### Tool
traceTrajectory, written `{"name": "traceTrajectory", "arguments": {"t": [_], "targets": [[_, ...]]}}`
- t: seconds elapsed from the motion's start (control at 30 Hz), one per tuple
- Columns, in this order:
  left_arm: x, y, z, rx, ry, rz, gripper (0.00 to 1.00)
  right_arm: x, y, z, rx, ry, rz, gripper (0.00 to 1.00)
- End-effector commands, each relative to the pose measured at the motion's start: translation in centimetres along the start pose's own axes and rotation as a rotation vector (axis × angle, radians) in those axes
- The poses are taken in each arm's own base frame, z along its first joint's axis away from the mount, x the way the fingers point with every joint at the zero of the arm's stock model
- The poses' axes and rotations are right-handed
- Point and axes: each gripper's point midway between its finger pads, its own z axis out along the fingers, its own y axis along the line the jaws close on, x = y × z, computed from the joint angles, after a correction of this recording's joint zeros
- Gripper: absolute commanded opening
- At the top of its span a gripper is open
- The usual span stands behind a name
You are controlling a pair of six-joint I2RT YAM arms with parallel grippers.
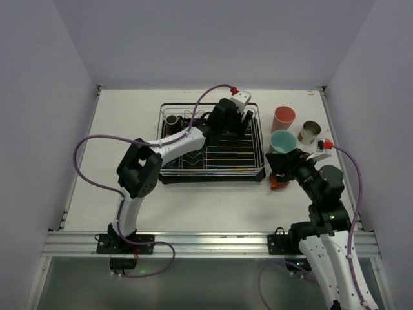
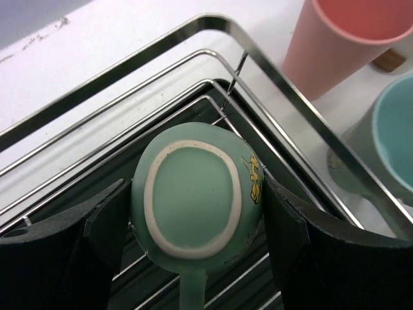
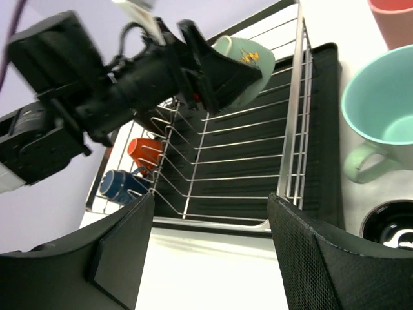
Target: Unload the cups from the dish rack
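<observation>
- The left gripper (image 2: pixel 195 188) pinches an upturned green mug (image 2: pixel 193 213), one finger appearing to press on each side; the handle points back towards the wrist
- The mug is at a corner of the rack (image 2: pixel 284 87), with the rim wires just beyond the fingertips; whether it rests on the wires cannot be told
- Lift straight up until the mug's mouth clears the top wire; the likely fault is the lip or handle catching on a wire
- Carry it to the right gripper, and let go only once that one has closed on it
- The right gripper (image 3: pixel 210 203) is spread and empty, beside the rack
- An orange cup (image 3: pixel 143 152) and a blue cup (image 3: pixel 122 184) are not yet unloaded
</observation>
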Motion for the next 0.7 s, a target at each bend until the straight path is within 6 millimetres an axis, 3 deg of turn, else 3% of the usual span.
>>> {"name": "traceTrajectory", "arguments": {"t": [0.0, 0.13, 0.17, 0.23, 0.43, 0.47, 0.53, 0.67], "targets": [[-9.1, -0.7, -4.4, 0.056, -0.259, -0.075, 0.20, -0.6, 2.0, 0.9, -0.097, 0.000, 0.038, 0.73], [-9.9, -1.2, -6.8, 0.096, -0.297, -0.125, 0.18, -1.2, 3.2, 1.9, -0.157, -0.002, 0.089, 0.73], [-11.4, -1.4, -8.2, 0.120, -0.338, -0.140, 0.18, -1.3, 3.5, 2.1, -0.167, 0.001, 0.102, 0.73], [-10.8, -1.8, -9.2, 0.155, -0.335, -0.178, 0.18, -1.7, 3.8, 2.7, -0.177, -0.003, 0.152, 0.73], [-12.7, -4.9, -16.4, 0.401, -0.464, -0.318, 0.17, -3.4, 6.1, 3.2, -0.288, -0.049, 0.309, 0.74], [-11.8, -5.7, -17.9, 0.460, -0.458, -0.330, 0.17, -3.5, 6.5, 3.2, -0.310, -0.049, 0.329, 0.74], [-12.6, -7.1, -20.8, 0.588, -0.526, -0.354, 0.17, -3.8, 7.6, 2.9, -0.367, -0.042, 0.381, 0.75], [-11.4, -8.2, -24.4, 0.712, -0.562, -0.370, 0.17, -3.3, 9.1, 2.7, -0.425, -0.002, 0.452, 0.77]]}}
